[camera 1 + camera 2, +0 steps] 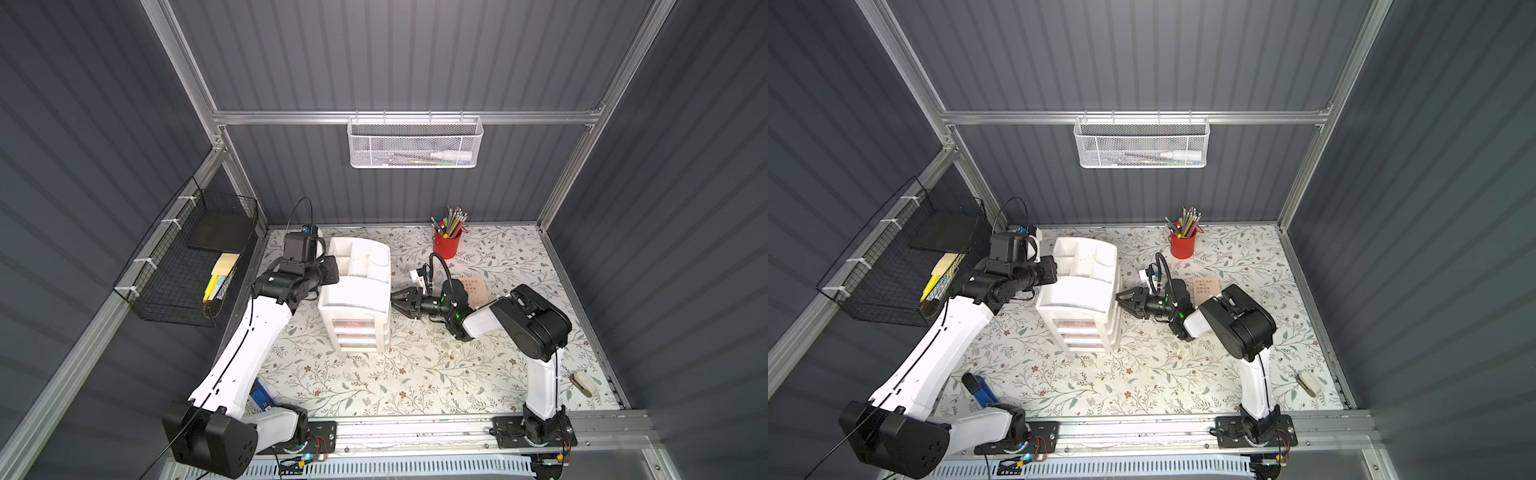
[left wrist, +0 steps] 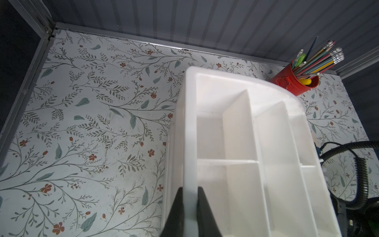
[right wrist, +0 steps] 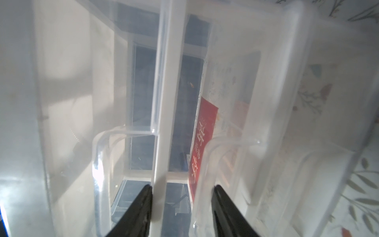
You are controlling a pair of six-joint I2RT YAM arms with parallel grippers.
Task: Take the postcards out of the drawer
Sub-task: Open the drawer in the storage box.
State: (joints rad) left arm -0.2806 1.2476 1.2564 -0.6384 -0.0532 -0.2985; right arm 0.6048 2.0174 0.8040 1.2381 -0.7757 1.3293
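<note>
Worktop [image 1: 415, 382]: flat, floral print; ribbed grey walls [image 1: 395, 62]. White plastic drawer unit [image 1: 357, 291] w/ translucent drawers [image 1: 358, 328]. L end effector [image 2: 190, 188] pinches its rim; R end effector [image 3: 183, 185] spread. Red postcard [image 3: 203, 143] inside one, peach postcard [image 1: 476, 290] on worktop.

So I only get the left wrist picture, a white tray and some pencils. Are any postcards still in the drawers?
Observer: Yes. The right wrist view shows a red card inside a clear drawer.
Operator: Any out already?
Observer: One peach card lies on the table beside the right arm.
Operator: And that arm's claw?
Observer: The right gripper is open, its tips at the organiser.
</note>
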